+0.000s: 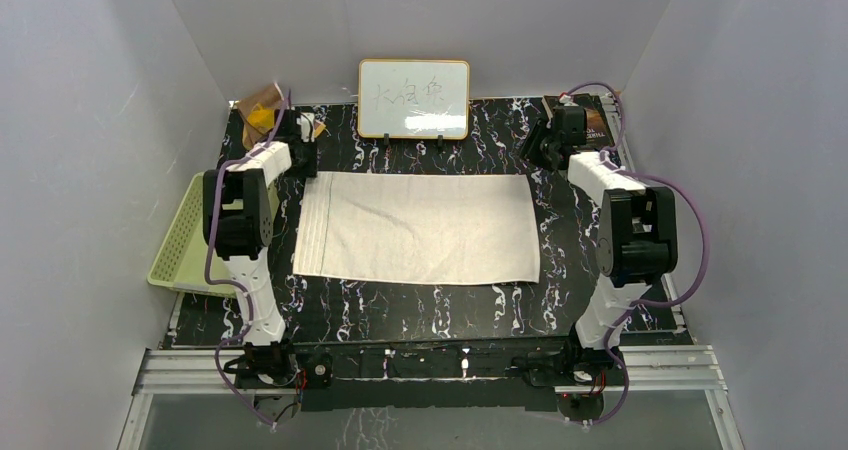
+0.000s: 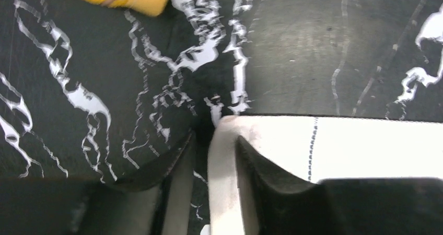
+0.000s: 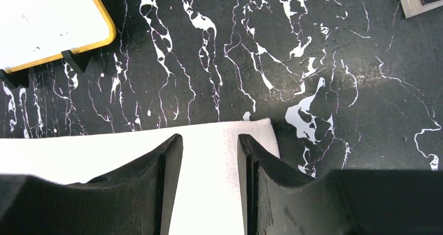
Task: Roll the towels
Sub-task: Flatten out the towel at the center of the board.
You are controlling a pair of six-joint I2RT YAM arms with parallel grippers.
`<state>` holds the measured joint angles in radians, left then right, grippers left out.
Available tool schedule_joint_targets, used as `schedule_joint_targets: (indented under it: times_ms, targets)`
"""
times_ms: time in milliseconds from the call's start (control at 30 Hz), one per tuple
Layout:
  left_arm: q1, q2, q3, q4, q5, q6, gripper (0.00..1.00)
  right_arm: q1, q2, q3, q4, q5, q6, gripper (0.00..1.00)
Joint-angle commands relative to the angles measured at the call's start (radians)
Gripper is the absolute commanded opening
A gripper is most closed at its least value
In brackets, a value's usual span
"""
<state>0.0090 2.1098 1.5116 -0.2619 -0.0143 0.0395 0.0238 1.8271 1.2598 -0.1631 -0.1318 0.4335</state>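
Cream towel (image 1: 415,225) lies flat on the black marbled table (image 1: 400,310) | my left gripper (image 2: 214,138) straddles its far-left corner, jaws parted, nothing pinched | right gripper (image 3: 209,141) sits over the far-right corner, jaws likewise apart | I see the orange cloth (image 1: 262,110) bunched at the table's far-left corner

Top view: I look down from above and behind the arm bases (image 1: 268,355), whole table (image 1: 420,315) in frame.
Left wrist: close, facing down on the far-left corner of the cream towel (image 2: 365,146).
Right wrist: close, down on its far-right corner.
Shared: that towel, all three.
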Motion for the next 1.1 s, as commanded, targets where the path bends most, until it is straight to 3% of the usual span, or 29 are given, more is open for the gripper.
schedule_joint_targets:
  times_ms: [0, 67, 367, 633, 1067]
  targets:
    - [-0.036, 0.03, -0.041, 0.001, -0.078, 0.081, 0.19, -0.004, -0.055, -0.012, 0.023, 0.028, -0.024, 0.41]
    - [-0.037, 0.029, -0.043, 0.0, -0.061, 0.085, 0.0, -0.004, -0.044, -0.013, 0.021, 0.033, -0.025, 0.43]
    - [-0.009, -0.054, -0.021, -0.007, 0.077, 0.051, 0.0, -0.002, 0.075, 0.067, -0.063, 0.181, -0.121, 0.53]
    - [-0.009, -0.063, -0.009, -0.024, 0.107, 0.046, 0.0, 0.054, 0.095, 0.087, -0.087, 0.302, -0.255, 0.53]
    - [-0.007, -0.053, 0.001, -0.029, 0.128, 0.034, 0.0, 0.087, 0.153, 0.081, -0.101, 0.334, -0.322, 0.49]
